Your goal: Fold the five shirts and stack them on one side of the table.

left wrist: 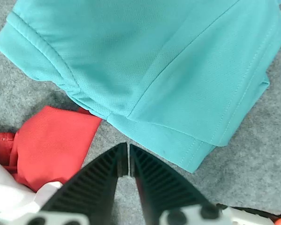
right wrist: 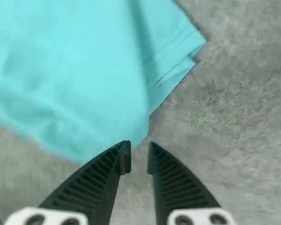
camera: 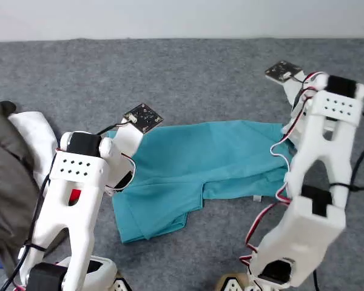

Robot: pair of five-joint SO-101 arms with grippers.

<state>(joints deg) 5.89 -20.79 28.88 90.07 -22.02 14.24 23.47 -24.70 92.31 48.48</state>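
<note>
A teal shirt [camera: 206,160] lies partly folded in the middle of the grey table, with a doubled flap toward the front left. My left gripper [left wrist: 129,159] hovers shut and holds nothing, just off the shirt's folded corner [left wrist: 196,154] and beside a red shirt [left wrist: 51,143]. Over the shirt's right edge [right wrist: 168,79], my right gripper [right wrist: 138,157] is open by a narrow gap, its tips at the cloth's border. The left arm [camera: 79,176] stands at the shirt's left end and the right arm [camera: 324,133] at its right end.
At the left edge of the table sits a pile of other shirts: a dark one [camera: 6,182], a white one [camera: 39,136] and the red one [camera: 74,196] under the left arm. Bare grey felt [camera: 200,73] stretches behind the teal shirt.
</note>
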